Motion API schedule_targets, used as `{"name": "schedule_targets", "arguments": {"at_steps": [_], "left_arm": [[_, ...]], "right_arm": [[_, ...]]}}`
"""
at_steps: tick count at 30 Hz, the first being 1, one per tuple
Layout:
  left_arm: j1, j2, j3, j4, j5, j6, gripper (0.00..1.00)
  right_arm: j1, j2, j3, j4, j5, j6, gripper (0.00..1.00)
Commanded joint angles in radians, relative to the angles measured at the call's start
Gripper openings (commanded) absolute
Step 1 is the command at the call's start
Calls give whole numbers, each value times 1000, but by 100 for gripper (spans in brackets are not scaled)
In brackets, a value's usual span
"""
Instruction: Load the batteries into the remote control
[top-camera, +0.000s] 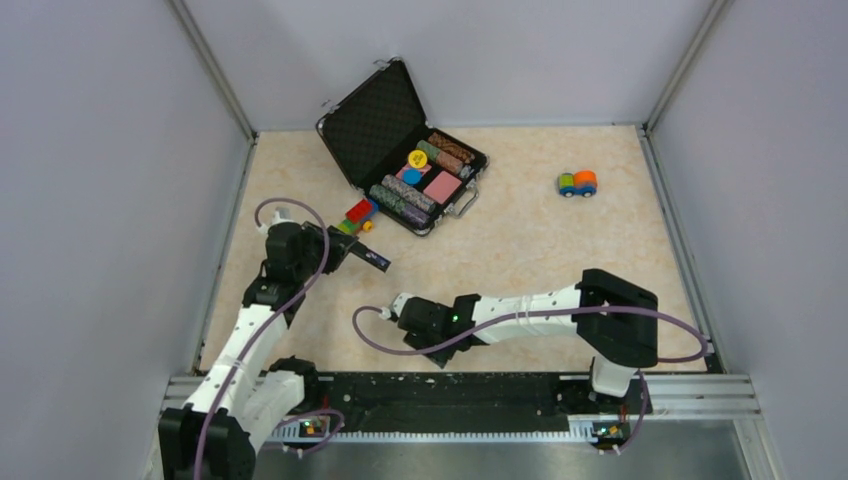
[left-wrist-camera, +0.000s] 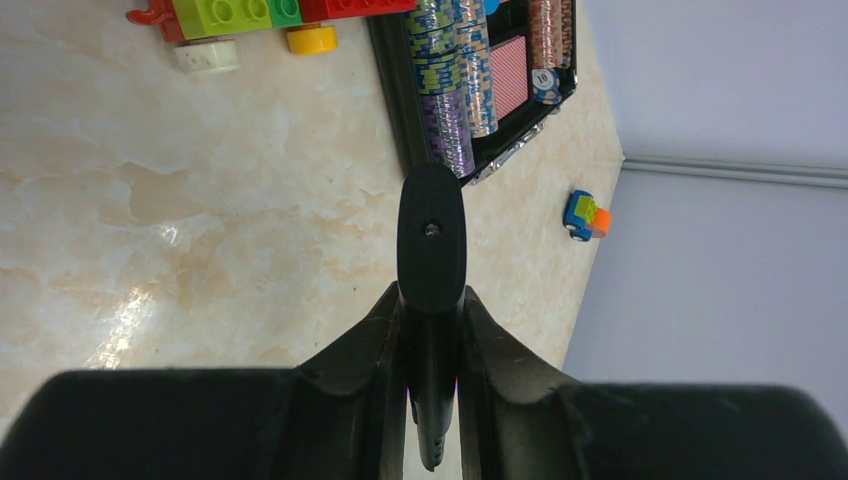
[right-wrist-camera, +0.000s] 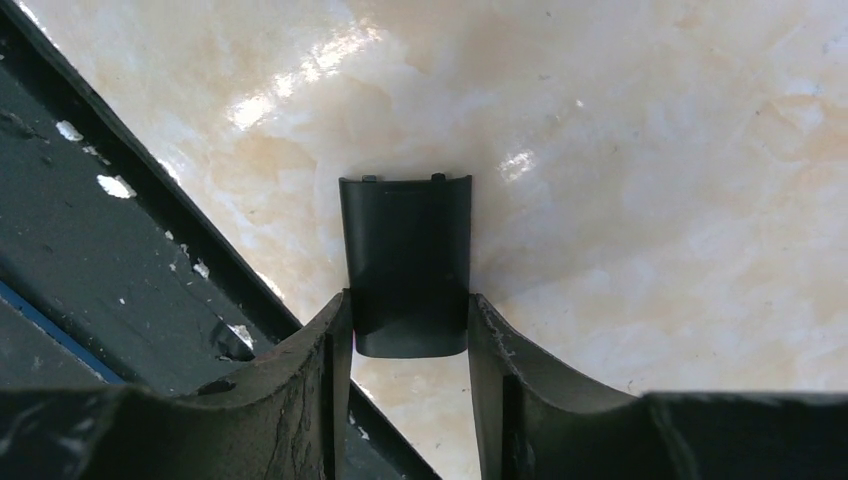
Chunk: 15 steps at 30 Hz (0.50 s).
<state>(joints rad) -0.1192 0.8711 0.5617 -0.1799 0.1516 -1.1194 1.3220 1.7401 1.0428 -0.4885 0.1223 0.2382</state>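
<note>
The left hand (left-wrist-camera: 432, 310) clamps the slim black remote control (left-wrist-camera: 431, 230) edge-on, so it may twist (right hand (right-wrist-camera: 410, 305) pinches a flat black cover (right-wrist-camera: 405, 240)).

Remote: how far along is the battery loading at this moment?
Done: the cover is off the remote. In hand: the left hand grips the remote, and the right hand grips the cover. Left: no batteries show in any view, so I cannot tell whether they are inside; the cover is not yet refitted.

The remote control (left-wrist-camera: 431, 240) and cover (right-wrist-camera: 405, 265) are black; the table (top-camera: 520, 250) is marbled beige.
</note>
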Motion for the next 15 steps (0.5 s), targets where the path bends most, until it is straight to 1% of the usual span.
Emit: {"name": "schedule_targets", "arguments": {"at_steps": [1,4,9,11,13,15], "left_arm": [[6,17,-11,101,72,20,0],[6,47,-21,195,180,46,0],[-2,153,-7,367,448,96,0],[-13,179,-13,441,510,102,0],[-32,188,-9,505,543,129,0],[-62,193,7,513,555,183,0]], "right_arm": [[2,-98,1,-10,59,67,32],[-21,-239,-31,-4,68,94,32],[-76,-476,-49,-23,63,93,32],[-88,-524,-26,-56,72,89,32],[-95,-536,8,-94,91,92,32],[-99,-531,49,-127,113,103,32]]}}
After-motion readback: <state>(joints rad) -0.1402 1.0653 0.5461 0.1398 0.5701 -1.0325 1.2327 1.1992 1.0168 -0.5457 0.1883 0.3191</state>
